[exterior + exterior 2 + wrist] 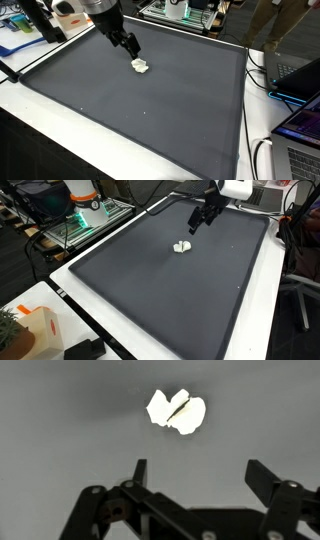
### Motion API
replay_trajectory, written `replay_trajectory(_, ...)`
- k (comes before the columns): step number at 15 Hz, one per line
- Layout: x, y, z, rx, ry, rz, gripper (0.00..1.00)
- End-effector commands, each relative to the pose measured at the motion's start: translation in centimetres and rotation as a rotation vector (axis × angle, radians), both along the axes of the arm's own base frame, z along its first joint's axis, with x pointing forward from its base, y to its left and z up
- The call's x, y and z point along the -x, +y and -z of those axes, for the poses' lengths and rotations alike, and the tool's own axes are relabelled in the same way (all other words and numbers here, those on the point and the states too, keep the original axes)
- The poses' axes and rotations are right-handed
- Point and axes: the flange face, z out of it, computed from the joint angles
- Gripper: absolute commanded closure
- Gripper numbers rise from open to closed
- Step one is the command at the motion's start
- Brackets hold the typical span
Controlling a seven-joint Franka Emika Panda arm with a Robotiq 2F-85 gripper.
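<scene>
A small crumpled white object (pixel 141 66) lies on the dark grey mat (pixel 140 100); it also shows in the other exterior view (pixel 182 248) and in the wrist view (pixel 176 410). My gripper (pixel 130 47) hangs well above the mat, away from the white object, also seen in an exterior view (pixel 197 222). In the wrist view the gripper (pixel 200 472) is open and empty, its two fingers spread wide, with the white object ahead of the fingertips and apart from them.
The mat (pixel 180 290) covers most of a white table. Laptops (pixel 300 125) and cables sit at one side. Electronics with green lights (pixel 90 215) stand behind the table. An orange and white box (pixel 35 330) sits near a corner.
</scene>
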Motion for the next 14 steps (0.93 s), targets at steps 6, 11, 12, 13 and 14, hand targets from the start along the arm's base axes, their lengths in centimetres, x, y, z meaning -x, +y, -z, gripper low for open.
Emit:
replay_trajectory(6, -3.6, -2.7, 3.2, -0.091, 0.137, 0.01, 0.0)
replay_trajectory(11, -4.6, -2.9, 4.8, -0.092, 0.238, 0.013, 0.0)
replay_trajectory(12, -4.7, -2.8, 5.1, -0.095, 0.251, 0.016, 0.0)
replay_trajectory(13, -5.1, -2.9, 5.2, -0.1, 0.255, 0.033, 0.0)
replay_trajectory(14, -4.2, -2.8, 4.7, -0.072, 0.232, 0.008, 0.0)
